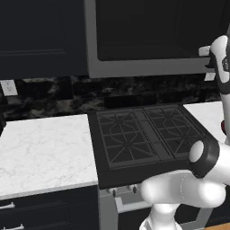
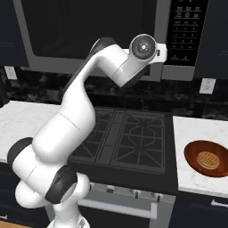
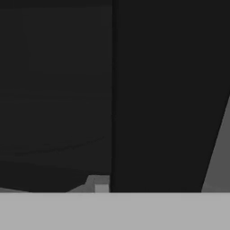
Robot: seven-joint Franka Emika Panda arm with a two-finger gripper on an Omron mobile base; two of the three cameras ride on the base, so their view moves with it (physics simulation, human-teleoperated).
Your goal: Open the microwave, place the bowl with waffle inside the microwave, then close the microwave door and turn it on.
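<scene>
Dark navy cabinets (image 1: 40,36) and a black speckled backsplash (image 1: 49,92) close off the back of this rendered kitchen, with a white marble counter (image 1: 45,150) running along the left in the left base view and a wall outlet (image 1: 8,87) set high on the backsplash above it. Next along sits the black stove (image 2: 124,138), its grates bare and a row of knobs on its steel front edge. Over the stove hangs the microwave (image 2: 93,33), grey-framed, and the microwave door (image 1: 152,29) with its large dark glass lies flush in the frame, closed. In the right base view the white arm rises from the lower left, bends over the stove and reaches up to the right edge of that door, beside the dark control panel (image 2: 186,31). The gripper itself is hidden behind the wrist there, and in the hand view a dark vertical bar stands very close in front of the camera against dark glass, so I cannot tell whether the fingers are apart or closed on anything. Farther right, past the stove, a second stretch of marble counter (image 2: 196,129) carries the bowl (image 2: 192,156), reddish-brown, upright, with the round golden waffle (image 2: 208,159) lying flat inside it, well apart from the arm.
</scene>
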